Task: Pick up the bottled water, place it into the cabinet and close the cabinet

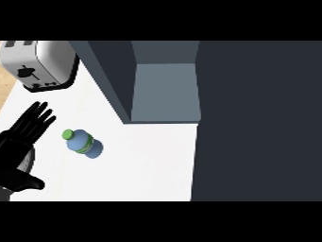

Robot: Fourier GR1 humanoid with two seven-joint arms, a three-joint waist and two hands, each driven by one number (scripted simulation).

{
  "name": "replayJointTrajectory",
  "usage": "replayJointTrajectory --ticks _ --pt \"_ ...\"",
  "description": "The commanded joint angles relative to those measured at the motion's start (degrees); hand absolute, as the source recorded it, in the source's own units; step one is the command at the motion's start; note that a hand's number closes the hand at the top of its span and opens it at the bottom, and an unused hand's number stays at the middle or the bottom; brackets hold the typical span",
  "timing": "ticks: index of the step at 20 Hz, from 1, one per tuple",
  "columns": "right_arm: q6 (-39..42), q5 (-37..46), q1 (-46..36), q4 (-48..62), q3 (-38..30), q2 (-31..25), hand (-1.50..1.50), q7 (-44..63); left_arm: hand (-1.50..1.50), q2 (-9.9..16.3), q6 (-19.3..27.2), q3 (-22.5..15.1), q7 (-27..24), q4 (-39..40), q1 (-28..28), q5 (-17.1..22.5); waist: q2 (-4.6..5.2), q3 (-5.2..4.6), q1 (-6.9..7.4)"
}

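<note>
Looking down in the head view, the bottled water is standing upright on the white tabletop, green cap showing toward the upper left, well short of the cabinet, so nothing of the task is looking done yet: the bottle is not picked up, not placed inside, and the cabinet is standing open with its grey interior showing. The left hand is showing at the left edge with its fingers straight and spread, thumb sticking out low, holding nothing and sitting just beside the bottle without touching it. Picking up, carrying, placing and closing are all appearing to be left. A toaster is standing at the upper left, apart from the bottle. The right hand is not showing anywhere. A large dark panel is filling the right side, probably the open cabinet door, though I cannot tell for sure; it is hiding whatever lies beneath it, and the cabinet's depth is hard to make out.
</note>
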Motion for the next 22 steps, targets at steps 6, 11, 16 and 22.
replayJointTrajectory --ticks 6,11,16,22 --pt "0.4 -3.0 0.1 -1.4 -2.1 -1.8 -1.5 0.8 -1.5 2.4 -0.6 0.6 -10.6 21.5 -9.0 -8.2 0.08 -0.02 -0.21" --pt "2.8 -1.8 1.2 2.2 -1.0 -1.3 -1.5 -2.9 -1.5 1.9 0.3 -0.6 -15.3 33.9 -13.5 -12.1 0.15 -0.04 -0.58" --pt "-0.2 0.1 -0.3 0.3 1.0 0.3 -1.5 -0.2 -1.5 3.2 -2.5 0.8 -19.5 44.6 -16.8 -11.4 0.23 -0.07 -0.39" --pt "2.9 -2.8 1.0 2.0 -2.7 -1.6 -1.5 -2.8 -1.5 2.4 -0.7 -1.5 -28.1 56.2 -20.8 -17.3 0.34 -0.1 -0.88"
